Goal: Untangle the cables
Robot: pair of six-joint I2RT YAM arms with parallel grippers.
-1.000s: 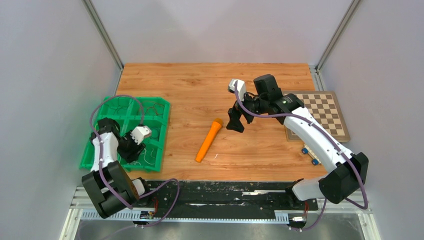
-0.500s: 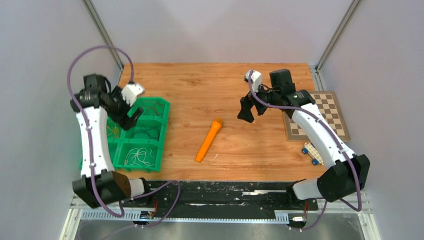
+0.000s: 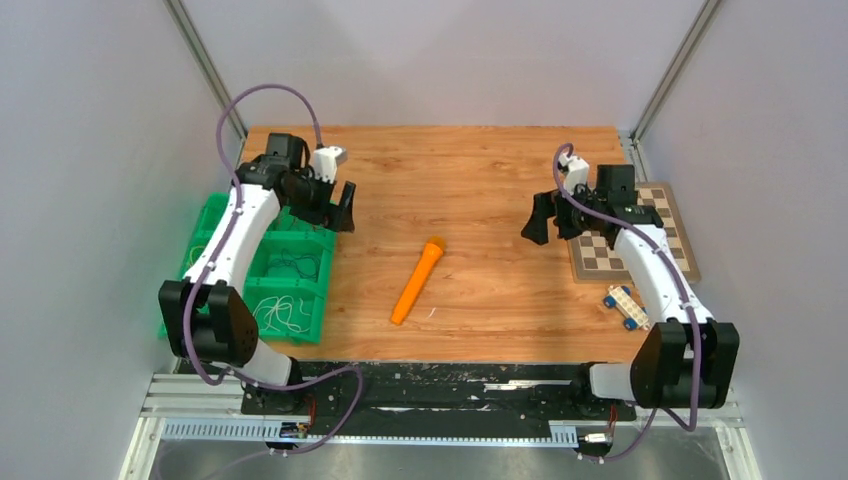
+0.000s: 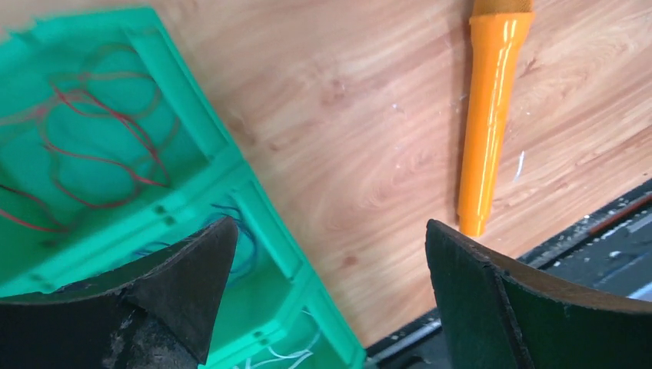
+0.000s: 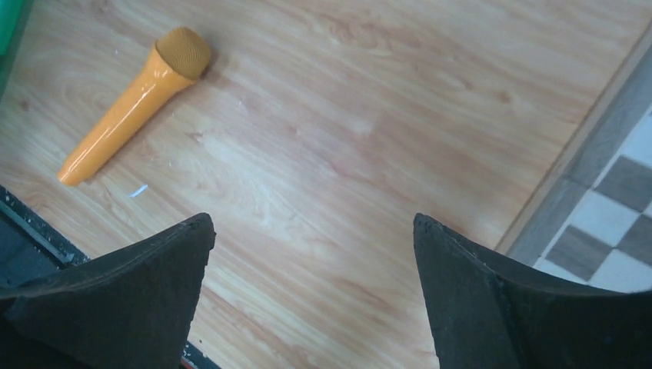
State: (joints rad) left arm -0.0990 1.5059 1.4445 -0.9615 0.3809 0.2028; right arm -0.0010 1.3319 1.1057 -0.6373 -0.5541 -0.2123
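The cables [image 4: 92, 134] lie in the compartments of a green tray [image 4: 184, 100]. In the left wrist view, loose red loops fill the compartment beyond the finger on the left side of that view, a few blue strands [image 4: 244, 234] curl in the next compartment just beside that fingertip, and white strands [image 4: 288, 357] show in the compartment nearer than it. From above, each bunch sits in its own compartment, none of them touching either gripper. The left gripper [image 4: 330, 231] hangs over the tray's inner edge with its fingers spread wide and nothing between them. Bare wooden table [image 3: 450, 170] shows in the gap. Beyond the other fingertip lies an orange toy microphone [image 4: 488, 115], flat on the wood. The right gripper [image 5: 311, 223] hovers over the table with its fingers likewise wide apart and empty; the toy microphone lies beyond its finger on the left of that view, and a chessboard [image 5: 623, 184] lies just outside its other finger.
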